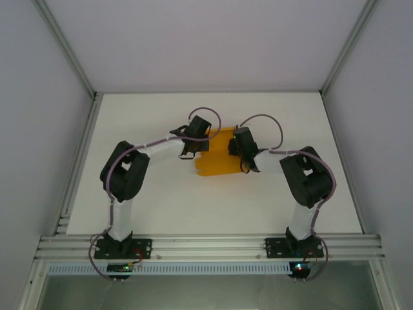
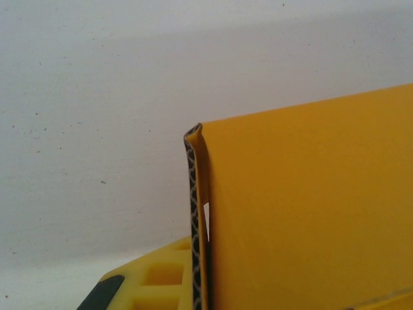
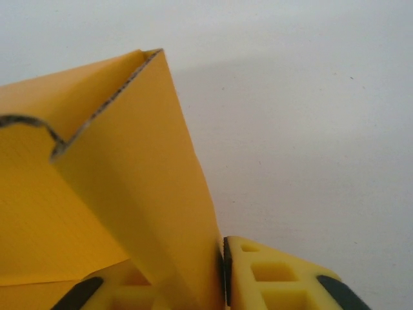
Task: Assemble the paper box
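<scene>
Mid-fold, paper box (image 1: 216,165) walls raised. Clamped on it at left gripper (image 1: 195,150); right gripper (image 1: 235,150) hold impossible to tell. Next, likely: pressing flap inward.

A white counter (image 1: 161,206) sits inside white enclosure walls (image 1: 39,97); grey aluminium rails (image 1: 206,247) run along its near edge.
</scene>
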You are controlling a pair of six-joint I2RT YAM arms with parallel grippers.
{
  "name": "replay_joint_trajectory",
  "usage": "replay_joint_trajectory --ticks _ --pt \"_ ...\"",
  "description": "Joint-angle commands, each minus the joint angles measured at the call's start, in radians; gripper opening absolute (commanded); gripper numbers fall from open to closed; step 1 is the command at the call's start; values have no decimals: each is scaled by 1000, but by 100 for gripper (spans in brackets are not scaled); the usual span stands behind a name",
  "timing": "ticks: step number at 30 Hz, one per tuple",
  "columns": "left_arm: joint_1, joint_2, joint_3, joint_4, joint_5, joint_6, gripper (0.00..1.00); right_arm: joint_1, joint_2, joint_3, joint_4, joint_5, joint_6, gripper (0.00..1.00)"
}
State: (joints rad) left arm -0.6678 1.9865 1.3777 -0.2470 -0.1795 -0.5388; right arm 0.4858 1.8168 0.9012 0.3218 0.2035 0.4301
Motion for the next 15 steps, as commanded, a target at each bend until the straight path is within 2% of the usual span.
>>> replay_joint_trajectory --ticks 1,3,10,15 --pt "4 -21 -32 -103 43 33 0 -32 -25 14 -16 2 -26 27" --pt "3 -20 -33 -103 44 34 0 -31 -20 24 -15 -26 -45 33" --pt "1 -16 -32 -102 56 46 0 -48 -8 42 8 -45 -42 34" --pt "2 -11 -34 -109 51 52 0 -77 -10 42 46 -132 -18 34"
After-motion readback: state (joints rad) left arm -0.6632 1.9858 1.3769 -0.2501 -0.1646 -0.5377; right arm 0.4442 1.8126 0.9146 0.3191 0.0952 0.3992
